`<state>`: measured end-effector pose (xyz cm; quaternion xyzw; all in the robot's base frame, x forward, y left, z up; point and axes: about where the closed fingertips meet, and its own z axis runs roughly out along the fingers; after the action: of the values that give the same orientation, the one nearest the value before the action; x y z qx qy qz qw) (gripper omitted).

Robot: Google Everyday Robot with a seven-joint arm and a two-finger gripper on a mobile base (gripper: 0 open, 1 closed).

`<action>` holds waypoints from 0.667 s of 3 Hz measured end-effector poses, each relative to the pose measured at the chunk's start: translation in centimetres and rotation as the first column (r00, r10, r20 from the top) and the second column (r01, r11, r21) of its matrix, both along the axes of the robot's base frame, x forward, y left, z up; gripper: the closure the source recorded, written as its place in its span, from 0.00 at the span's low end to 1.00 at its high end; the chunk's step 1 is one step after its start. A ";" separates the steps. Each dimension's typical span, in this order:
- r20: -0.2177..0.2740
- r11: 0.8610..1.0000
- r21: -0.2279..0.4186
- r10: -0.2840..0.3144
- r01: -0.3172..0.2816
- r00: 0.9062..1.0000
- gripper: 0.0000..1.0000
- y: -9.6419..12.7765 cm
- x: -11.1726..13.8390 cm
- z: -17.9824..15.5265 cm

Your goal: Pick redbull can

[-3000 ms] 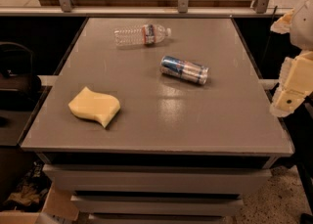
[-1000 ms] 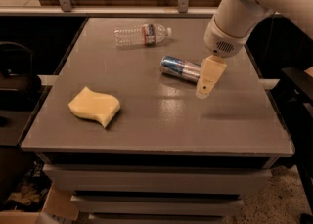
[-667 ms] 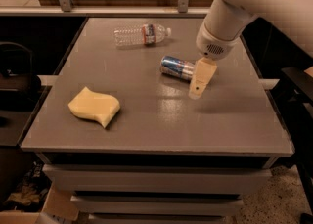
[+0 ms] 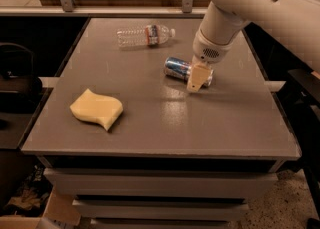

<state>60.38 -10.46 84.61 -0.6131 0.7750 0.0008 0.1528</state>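
Sponge (image 4: 95,109) on your table's (image 4: 225,123) left; bottle (image 4: 145,35) at the back; the can (image 4: 177,68) lies on its side right of centre, long axis running left to right; your pincer (image 4: 198,78) hangs over its right end; clenched or released, I can't tell.

— How much of the redbull can (image 4: 175,67) shows?
— Mostly its left end. The hand (image 4: 198,78), low over the bench (image 4: 150,123) in front of the can, covers most of its right half.
— And the arm (image 4: 260,3)?
— Cut off by the top and right edges.
— The bottle (image 4: 145,35)?
— The print on it is too small to read.
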 end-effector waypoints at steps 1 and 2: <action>-0.001 1.000 0.003 0.005 -0.005 1.000 0.63 0.4 0.4 0.3; 0.015 1.000 0.022 0.011 -0.011 1.000 0.86 0.7 0.8 1.5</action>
<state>61.21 -9.73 86.13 -0.6156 0.7705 0.0054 0.1653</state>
